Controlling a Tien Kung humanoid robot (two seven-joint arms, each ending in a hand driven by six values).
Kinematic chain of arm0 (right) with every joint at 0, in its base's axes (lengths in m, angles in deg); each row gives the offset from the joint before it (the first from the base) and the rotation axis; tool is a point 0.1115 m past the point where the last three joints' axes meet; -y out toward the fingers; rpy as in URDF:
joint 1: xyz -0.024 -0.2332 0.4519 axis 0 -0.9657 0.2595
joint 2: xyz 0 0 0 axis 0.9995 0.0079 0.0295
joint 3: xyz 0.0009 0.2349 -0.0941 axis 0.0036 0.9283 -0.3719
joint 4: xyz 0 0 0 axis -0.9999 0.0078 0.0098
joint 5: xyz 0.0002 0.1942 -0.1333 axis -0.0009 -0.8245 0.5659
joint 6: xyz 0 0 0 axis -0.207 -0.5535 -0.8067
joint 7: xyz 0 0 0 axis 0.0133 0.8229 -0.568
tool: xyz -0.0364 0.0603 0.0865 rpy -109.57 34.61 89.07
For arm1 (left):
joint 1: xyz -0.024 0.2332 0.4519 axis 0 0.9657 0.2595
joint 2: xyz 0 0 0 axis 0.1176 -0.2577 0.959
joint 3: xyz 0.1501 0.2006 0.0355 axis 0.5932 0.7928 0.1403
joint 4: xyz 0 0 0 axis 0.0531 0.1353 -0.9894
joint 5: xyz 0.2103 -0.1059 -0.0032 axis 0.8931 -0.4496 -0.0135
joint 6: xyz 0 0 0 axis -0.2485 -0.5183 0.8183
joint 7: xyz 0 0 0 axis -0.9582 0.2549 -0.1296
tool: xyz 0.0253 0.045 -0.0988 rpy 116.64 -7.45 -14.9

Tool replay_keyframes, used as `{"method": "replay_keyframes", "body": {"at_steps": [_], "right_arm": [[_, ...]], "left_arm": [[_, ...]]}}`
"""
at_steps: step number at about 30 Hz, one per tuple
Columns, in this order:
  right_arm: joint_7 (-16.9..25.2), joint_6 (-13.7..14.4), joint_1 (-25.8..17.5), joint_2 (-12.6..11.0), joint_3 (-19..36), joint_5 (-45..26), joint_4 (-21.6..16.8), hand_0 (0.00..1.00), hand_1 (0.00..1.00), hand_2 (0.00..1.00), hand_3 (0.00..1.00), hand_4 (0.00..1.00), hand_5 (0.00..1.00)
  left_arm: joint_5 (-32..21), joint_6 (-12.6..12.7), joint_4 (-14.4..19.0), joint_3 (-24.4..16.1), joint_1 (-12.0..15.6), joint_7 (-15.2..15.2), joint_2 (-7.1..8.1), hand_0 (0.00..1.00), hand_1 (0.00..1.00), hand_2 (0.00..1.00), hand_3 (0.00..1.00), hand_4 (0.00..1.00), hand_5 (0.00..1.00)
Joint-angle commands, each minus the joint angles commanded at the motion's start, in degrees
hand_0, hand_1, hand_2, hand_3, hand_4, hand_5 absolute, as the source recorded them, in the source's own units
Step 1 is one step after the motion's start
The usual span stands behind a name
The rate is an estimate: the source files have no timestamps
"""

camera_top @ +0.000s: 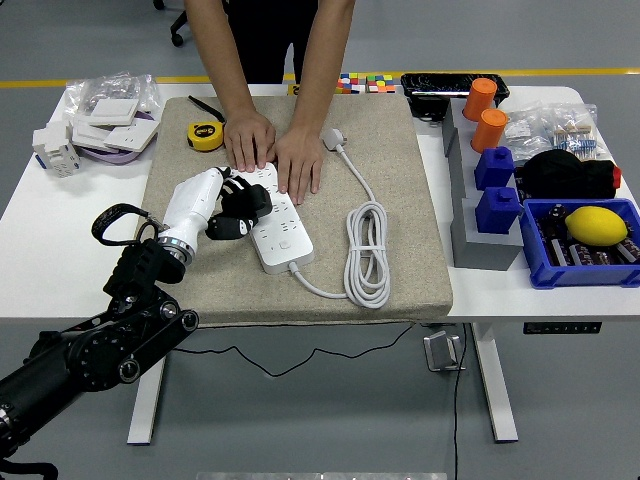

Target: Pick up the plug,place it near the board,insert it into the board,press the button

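Now the left robot hand [238, 205] hovers over the left edge of the white board [270, 215], its dark fingers curled around a black plug. The board lies on a beige mat [400, 200] on the desk [40, 240]. A person's two hands [272, 152] press down on the board's far end. The board's own plug [334, 139] lies on the mat just right of those hands, its cable coiled beside the board.
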Motion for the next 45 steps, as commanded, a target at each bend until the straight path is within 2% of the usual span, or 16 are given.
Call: {"method": "replay_keyframes", "body": {"at_steps": [11,45], "right_arm": [[-0.03,0.02,0.02,0.01,0.16,0.23,0.00,0.941,0.925,0.887,0.906,0.998,0.998],[-0.24,0.19,-0.06,-0.07,0.28,0.75,0.00,0.947,0.927,0.887,0.907,0.998,0.998]], "left_arm": [[-0.57,-0.78,-1.70,0.32,0.16,-0.07,0.35,0.563,0.551,0.469,0.519,0.572,0.003],[-0.39,-2.69,-2.03,2.42,-0.17,-1.02,0.45,0.568,0.560,0.478,0.524,0.574,0.004]]}}
